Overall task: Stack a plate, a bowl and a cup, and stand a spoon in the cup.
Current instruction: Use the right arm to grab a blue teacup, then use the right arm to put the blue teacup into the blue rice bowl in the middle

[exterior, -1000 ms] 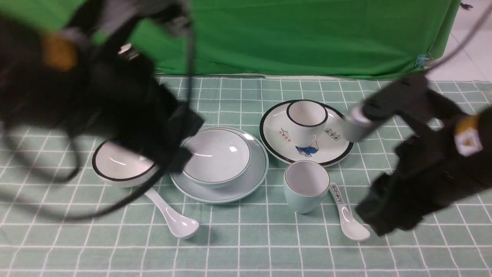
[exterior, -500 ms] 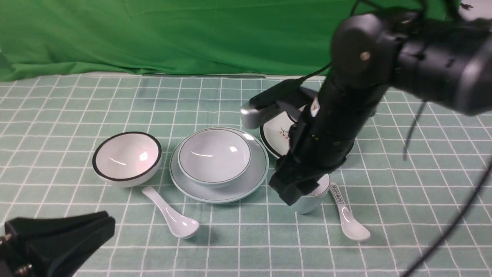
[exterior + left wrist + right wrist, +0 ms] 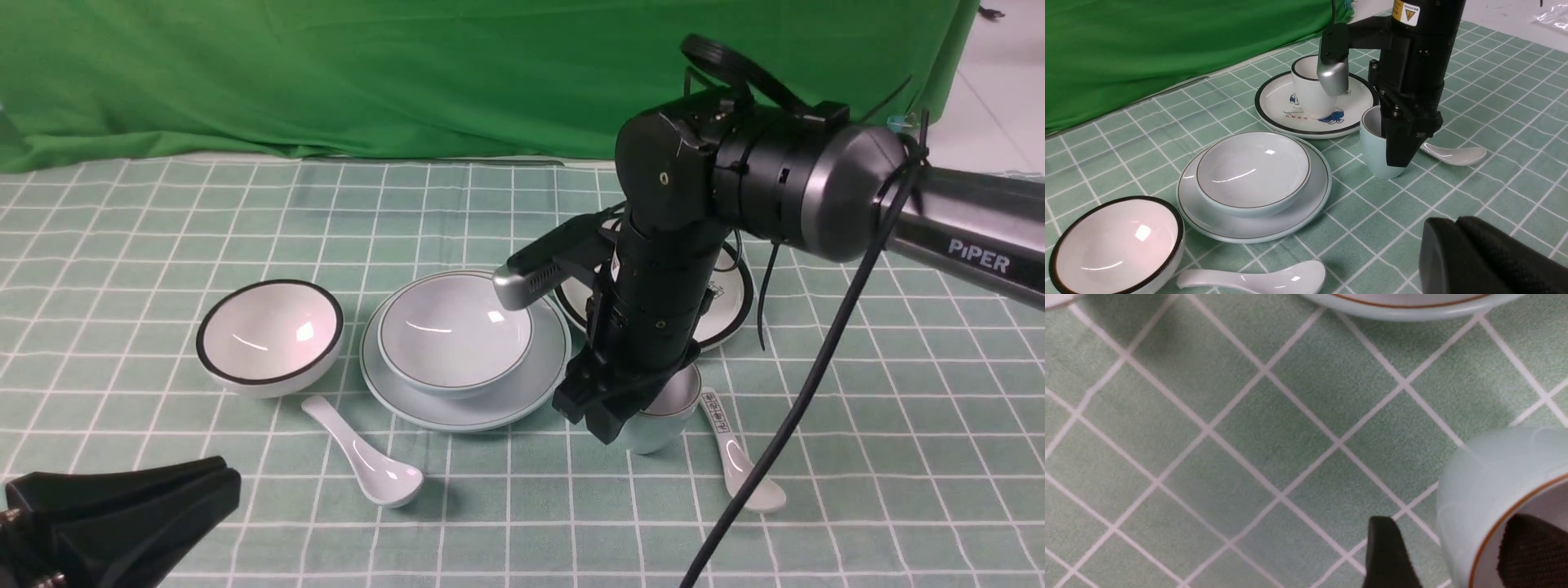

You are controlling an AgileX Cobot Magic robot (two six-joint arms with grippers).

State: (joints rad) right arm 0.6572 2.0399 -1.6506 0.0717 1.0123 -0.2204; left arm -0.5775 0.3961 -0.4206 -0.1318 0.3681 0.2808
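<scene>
The pale blue-green bowl [image 3: 455, 331] sits on the pale blue-green plate [image 3: 522, 396] at the table's middle. The pale blue-green cup [image 3: 663, 420] stands upright to the plate's right. My right gripper [image 3: 624, 416] is open and points down over the cup's wall: one finger [image 3: 1531, 551] is inside the cup [image 3: 1486, 482], the other finger [image 3: 1386, 555] is outside with a gap to the wall. The plain white spoon [image 3: 363, 453] lies in front of the plate, to its left. My left gripper [image 3: 1453, 222] is shut and empty, high at the front left [image 3: 122, 514].
A white bowl with a black rim [image 3: 269, 339] stands left of the plate. A white black-rimmed plate [image 3: 727, 314] with a white cup [image 3: 1310, 92] on it is behind my right arm. A spoon with a printed handle [image 3: 739, 465] lies right of the cup.
My left arm has pulled away from the bowl to the front left corner. My right arm has swung in from the right and come down over the cup's wall.
</scene>
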